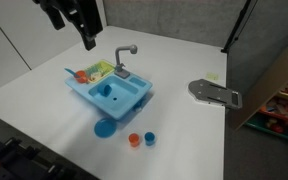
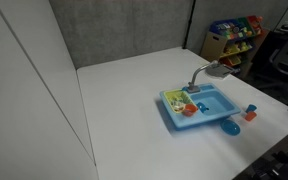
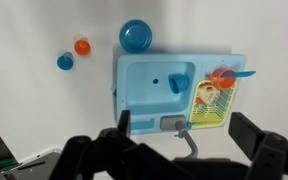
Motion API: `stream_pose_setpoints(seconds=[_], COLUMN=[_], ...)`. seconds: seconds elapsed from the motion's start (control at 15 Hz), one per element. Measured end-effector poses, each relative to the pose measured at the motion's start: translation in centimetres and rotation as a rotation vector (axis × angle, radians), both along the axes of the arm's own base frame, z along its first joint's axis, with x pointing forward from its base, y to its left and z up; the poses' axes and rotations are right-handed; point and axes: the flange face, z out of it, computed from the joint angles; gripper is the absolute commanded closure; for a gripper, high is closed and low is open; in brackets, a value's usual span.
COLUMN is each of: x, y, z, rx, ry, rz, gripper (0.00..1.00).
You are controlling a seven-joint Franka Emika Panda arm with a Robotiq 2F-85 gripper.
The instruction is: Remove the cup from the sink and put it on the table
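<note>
The light-blue toy sink (image 1: 134,98) stands on the white table (image 1: 184,130), and also shows in an exterior view (image 2: 216,113) and in the wrist view (image 3: 134,95). The cup (image 3: 176,83), the same blue, sits inside the basin (image 1: 107,91). My gripper (image 3: 187,128) is open and empty. It hangs well above the sink's faucet side (image 1: 87,40) and touches nothing. The gripper is out of view in the exterior view taken from the far side.
A flat blue plate (image 3: 135,36), a small orange cup (image 3: 82,46) and a smaller blue cup (image 3: 65,62) lie on the table beside the sink. The grey faucet (image 1: 127,52) rises at the sink's back. A grey plate with holes (image 1: 214,92) lies near the table edge.
</note>
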Motion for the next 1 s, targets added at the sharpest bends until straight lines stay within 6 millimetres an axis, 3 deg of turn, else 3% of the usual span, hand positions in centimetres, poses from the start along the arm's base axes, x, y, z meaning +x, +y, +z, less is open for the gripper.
stream_pose_setpoints(seconds=[0.4,1.0], x=[0.7,5.8], y=[1.3,8.4], z=[-0.4,-2.9], rx=[-0.017,-0.094], ry=[0.018,0.048], rz=[0.021,0.092], gripper=[0.0,0.0])
